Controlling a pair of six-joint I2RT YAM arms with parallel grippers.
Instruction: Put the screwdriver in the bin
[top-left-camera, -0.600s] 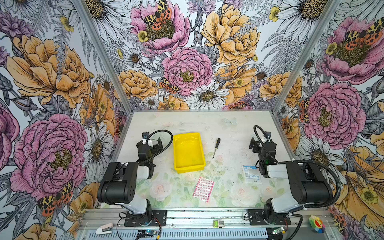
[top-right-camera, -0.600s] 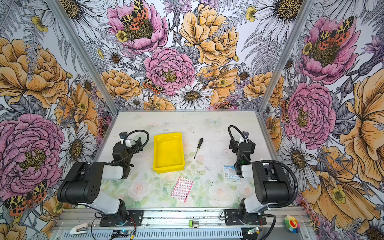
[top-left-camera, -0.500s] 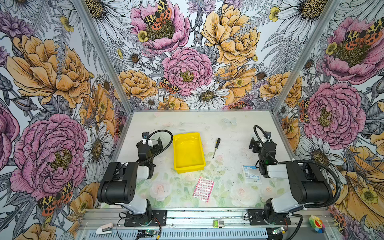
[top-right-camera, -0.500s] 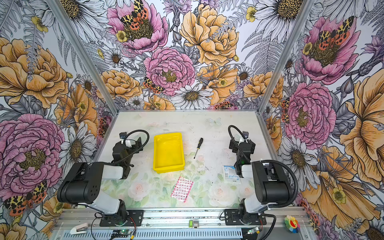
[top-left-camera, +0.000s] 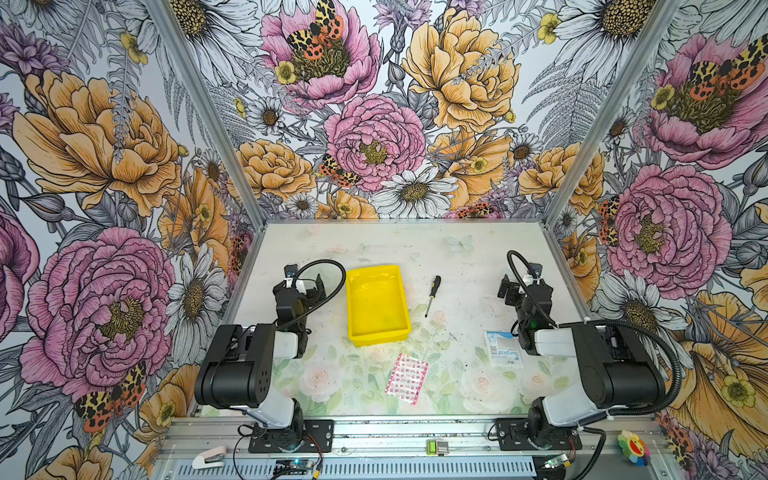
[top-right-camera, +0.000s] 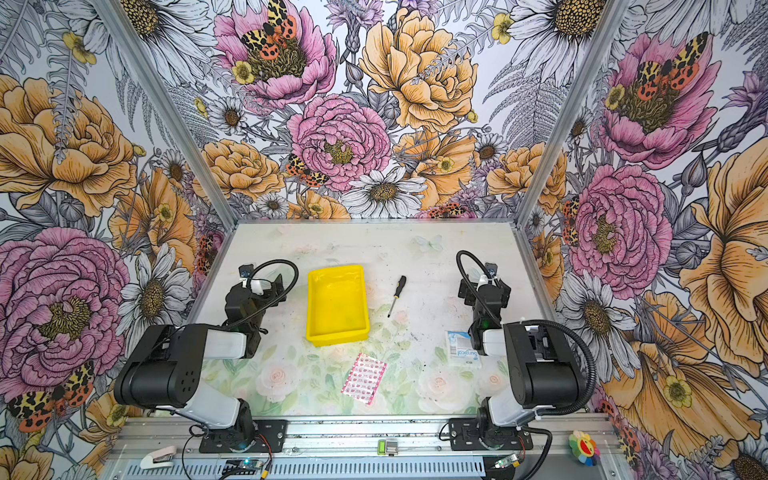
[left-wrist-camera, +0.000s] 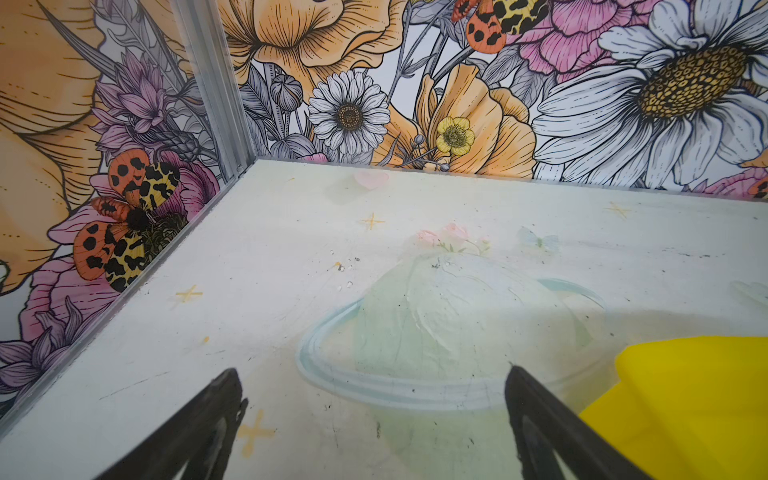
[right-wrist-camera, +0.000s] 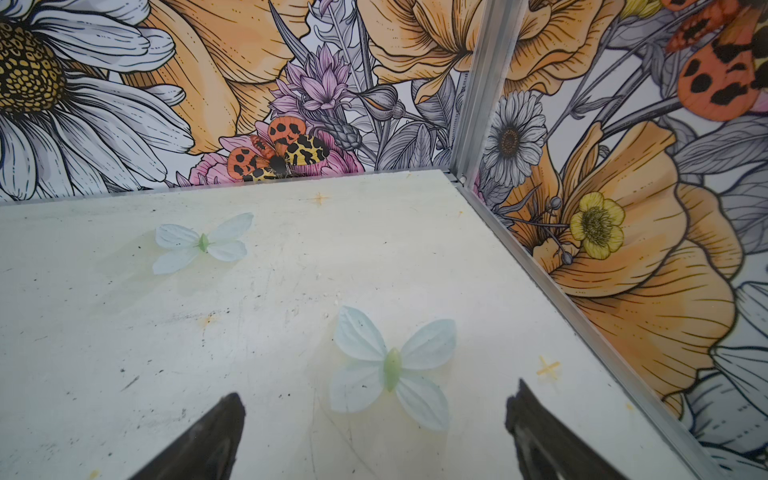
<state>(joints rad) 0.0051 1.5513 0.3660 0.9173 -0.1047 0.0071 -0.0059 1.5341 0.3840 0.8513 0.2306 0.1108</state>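
1. FAR LEFT: My left gripper (left-wrist-camera: 372, 372) hangs low over the table (top-left-camera: 457, 257). Its two black fingers (left-wrist-camera: 199, 428) are spread wide, with only scuffed surface between them. A yellow corner of the bin (left-wrist-camera: 685, 395) edges into the left wrist view beside one finger, and in a top view a strip of table shows between gripper and bin
2. LEFT OF CENTRE: The bin, bright yellow and shallow, sits flat on the table. Its long sides run away from my bases, and light glints off its glossy inside
3. CENTRE, FRONT: A pink-and-white sheet (top-left-camera: 406, 378) lies flat on the table, nearer my bases than the bin and apart from it
4. CENTRE: The screwdriver (top-left-camera: 431, 299) lies on the table outside the bin, just to the right of its right rim and not touching it. The black handle with its yellow mark points toward the back wall (top-left-camera: 374, 124). The thin silver shaft points toward my bases and leans slightly toward the bin. Neither of my grippers touches it
5. RIGHT, FRONT: A white packet (top-left-camera: 502, 348) with blue print lies flat on the table, just beside my right arm
6. FAR RIGHT: My right gripper (right-wrist-camera: 376, 392) hangs low near the right wall (right-wrist-camera: 623, 270), well apart from the screwdriver. Its fingers (right-wrist-camera: 208, 436) stand fully apart and hold nothing, framing a pale butterfly (right-wrist-camera: 390, 365) printed on the table
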